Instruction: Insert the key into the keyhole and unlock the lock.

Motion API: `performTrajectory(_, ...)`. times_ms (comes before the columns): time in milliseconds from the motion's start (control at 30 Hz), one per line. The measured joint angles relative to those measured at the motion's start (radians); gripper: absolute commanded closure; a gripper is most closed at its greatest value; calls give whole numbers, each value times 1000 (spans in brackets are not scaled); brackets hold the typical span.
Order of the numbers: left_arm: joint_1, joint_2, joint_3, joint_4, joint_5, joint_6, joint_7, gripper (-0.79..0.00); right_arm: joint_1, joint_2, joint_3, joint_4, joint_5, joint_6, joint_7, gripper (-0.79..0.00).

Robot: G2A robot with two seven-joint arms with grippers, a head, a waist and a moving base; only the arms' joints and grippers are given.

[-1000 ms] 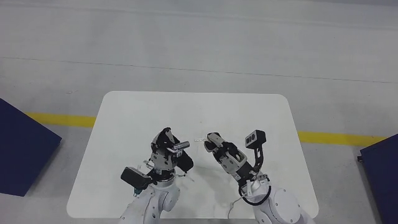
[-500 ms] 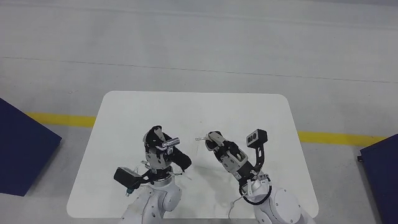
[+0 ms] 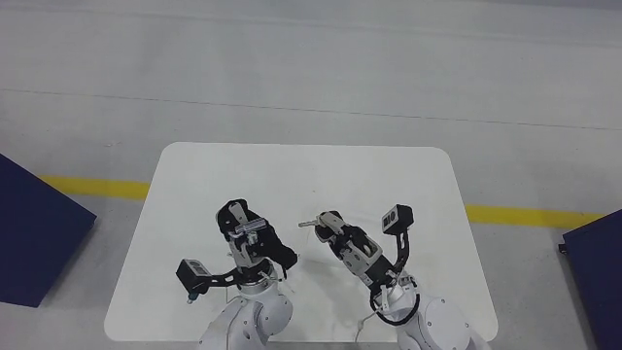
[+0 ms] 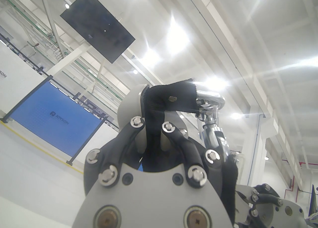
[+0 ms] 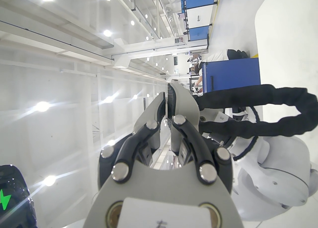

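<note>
Our left gripper (image 3: 240, 226) clamps the lock (image 4: 210, 108) above the white bench (image 3: 408, 185). Our right gripper (image 3: 325, 224), nearly closed, pinches the key (image 3: 308, 222) nearby, apart. Blue panels (image 3: 39, 228) flank the bench.

"What do your robot's hands look like?"

"On my screen the left gripper (image 4: 203, 124) has a grey plate (image 4: 154, 196) with shiny round screws (image 4: 198, 175), black bars (image 4: 178, 139) and black cloth on its fingers (image 4: 169, 104). The right gripper (image 5: 167, 99) looks much the same, but its fingers are pale grey."

"And the arms?"

"I see smooth, round white shells (image 5: 280, 171). A fat black woven cable (image 5: 248, 97) makes a loop beside one. Each wrist has a small black box (image 3: 398, 217) on it."
</note>
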Motion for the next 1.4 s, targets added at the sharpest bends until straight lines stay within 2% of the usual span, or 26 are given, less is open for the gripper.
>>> performTrajectory(300, -2, -16, 25, 10, 9, 0, 0, 0, 35, -13, -39, -16, -26, 38, -32, 0)
performTrajectory(633, -2, -17, 27, 7, 10, 1, 1, 0, 36, -14, -40, -18, -24, 39, -37, 0)
performTrajectory(967, -2, -17, 27, 7, 10, 1, 1, 0, 43, -24, -49, -94, 6, 202, -113, 0)
performTrajectory(1400, -2, -17, 27, 7, 10, 1, 1, 0, 54, -34, -66, -122, -14, 265, -131, 0)
